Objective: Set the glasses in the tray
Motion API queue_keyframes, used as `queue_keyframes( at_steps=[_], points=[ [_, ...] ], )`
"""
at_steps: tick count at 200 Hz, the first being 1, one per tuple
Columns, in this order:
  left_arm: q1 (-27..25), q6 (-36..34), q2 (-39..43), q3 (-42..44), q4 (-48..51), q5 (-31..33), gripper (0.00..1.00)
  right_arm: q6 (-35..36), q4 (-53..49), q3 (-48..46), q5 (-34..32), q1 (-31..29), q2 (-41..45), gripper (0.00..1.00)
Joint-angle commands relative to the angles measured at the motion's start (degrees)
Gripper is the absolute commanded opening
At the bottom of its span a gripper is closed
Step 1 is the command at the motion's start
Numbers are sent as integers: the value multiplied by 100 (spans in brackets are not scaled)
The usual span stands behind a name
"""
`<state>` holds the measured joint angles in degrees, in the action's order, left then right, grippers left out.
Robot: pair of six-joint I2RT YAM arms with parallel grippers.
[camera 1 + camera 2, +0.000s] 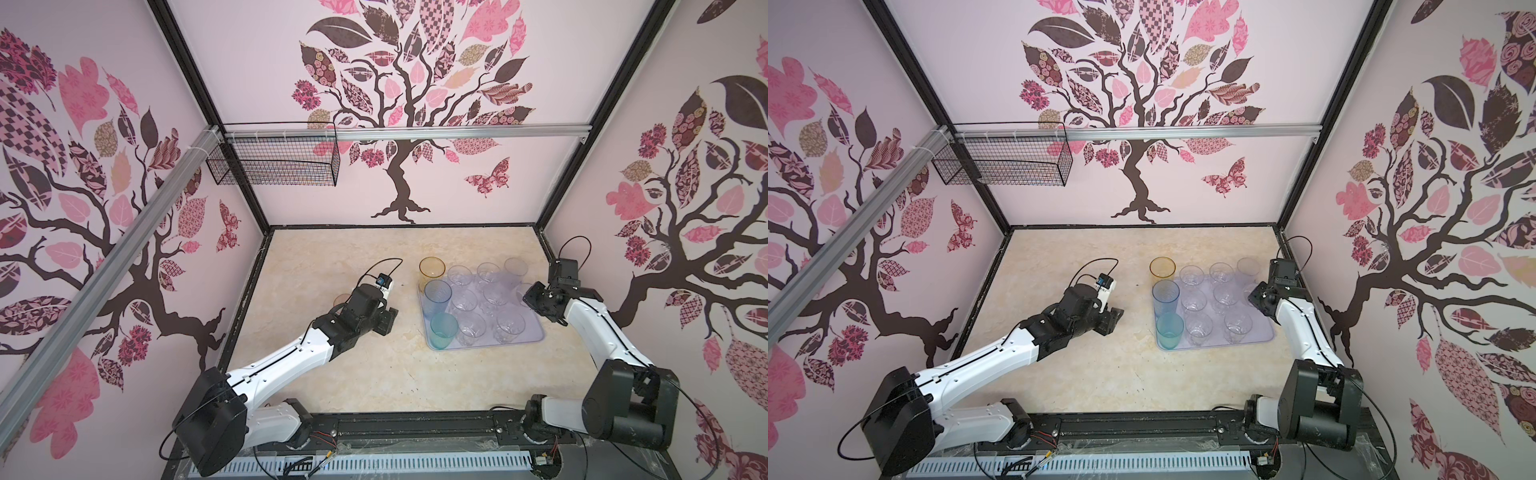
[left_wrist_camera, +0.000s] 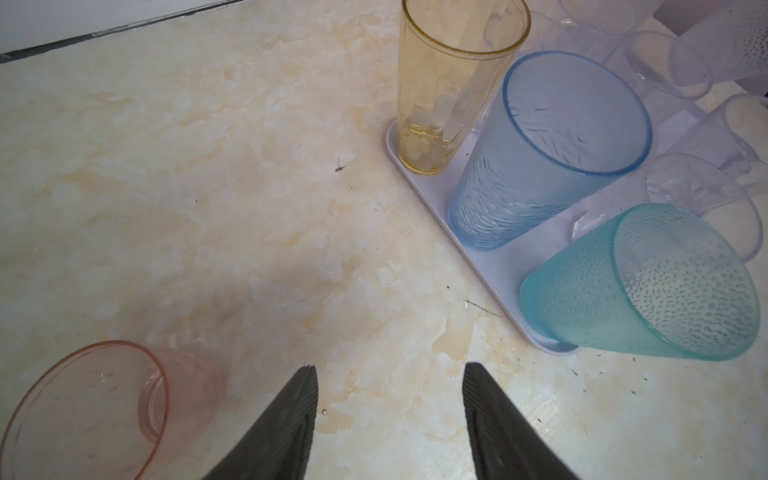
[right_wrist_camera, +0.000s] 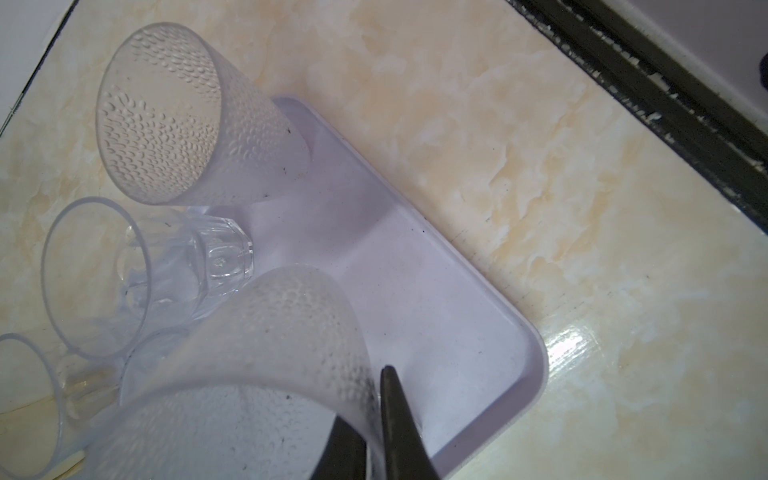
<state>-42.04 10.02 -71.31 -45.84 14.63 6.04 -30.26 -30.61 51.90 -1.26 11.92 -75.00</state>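
A frosted glass [image 3: 249, 353] is pinched in the right claw [image 3: 365, 395], the tray [image 3: 415, 291] beneath it; the left claw [image 2: 390, 368] is held spread, empty, beside a pink glass [image 2: 95, 407].

**Pink walls, marble floor**

We see pale pink walls [image 1: 257, 75] on three sides, each papered with a dark-branched tree [image 1: 401, 124] in pink and brown patterned leaves. Far beyond the left gripper [image 2: 390, 368], high on the back wall, a black wire basket [image 1: 274, 162] hangs from a silver aluminium rail [image 1: 457, 132]. Beneath that gripper lies a cream marble-patterned tabletop [image 2: 208, 166], lightly scuffed. A black frame strip [image 3: 673, 108] edges it out past the right gripper [image 3: 362, 392]. Light is soft and even; one bright glint [image 3: 569, 345] shows on the surface.
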Motion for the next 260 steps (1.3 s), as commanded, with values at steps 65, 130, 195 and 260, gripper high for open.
queue_keyframes(
  at_steps=[65,130,195,260],
  points=[
    [-17,-138,-48,93,-110,79,59,-332,231,410,-485,29,-608,0],
    [-23,-127,-49,161,-185,111,60,-171,111,685,-428,29,-1256,0],
    [-17,-129,-60,185,-207,92,60,-106,139,913,-656,29,-1696,5],
    [-20,-123,-16,225,-202,151,60,-89,131,1085,-566,26,-1899,17]
  ],
)
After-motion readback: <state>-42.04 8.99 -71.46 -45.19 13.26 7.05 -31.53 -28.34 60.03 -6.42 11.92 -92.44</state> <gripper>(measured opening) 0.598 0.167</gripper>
